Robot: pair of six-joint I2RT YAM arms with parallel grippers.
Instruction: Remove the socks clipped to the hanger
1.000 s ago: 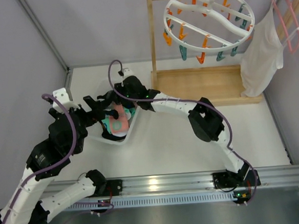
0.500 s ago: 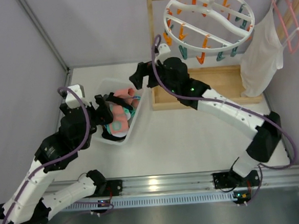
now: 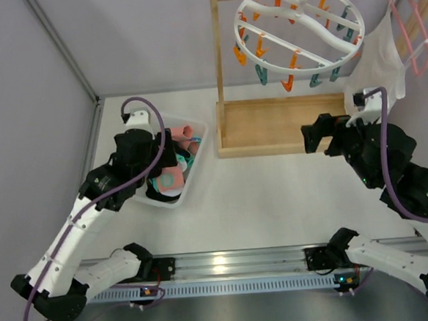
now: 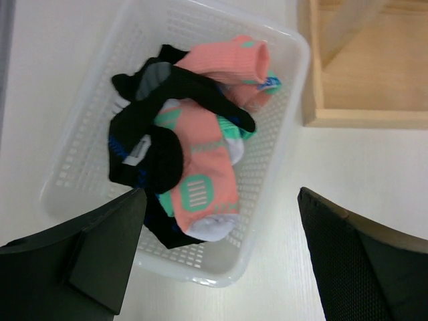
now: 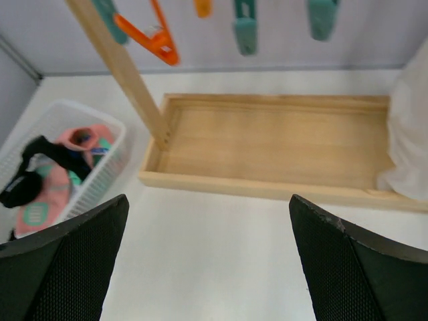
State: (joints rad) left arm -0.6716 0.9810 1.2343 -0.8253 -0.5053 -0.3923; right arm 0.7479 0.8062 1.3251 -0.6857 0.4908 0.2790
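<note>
Socks (image 4: 200,180) piled in basket (image 4: 271,160); hanger (image 3: 360,27) on wooden stand (image 3: 270,127).
Left gripper (image 4: 221,257) wide, empty, above the basket; right gripper (image 5: 210,267) wide, empty, above the counter (image 5: 234,227) near the stand.

The left fingers (image 4: 100,257) are matt black with a fine grain. Between them, the socks (image 4: 200,180) are soft knitted cloth in a basket (image 4: 284,127) of perforated, faintly glossy white plastic. Beyond the right fingers (image 5: 354,267) is a tray (image 5: 274,140) of pale matt wood. Above it, the hanger (image 3: 303,71) is smooth white plastic.

White surface (image 3: 275,200): mesh basket (image 4: 267,180) at left; wooden stand base (image 3: 270,123) far, centre-right, just beside basket.
</note>
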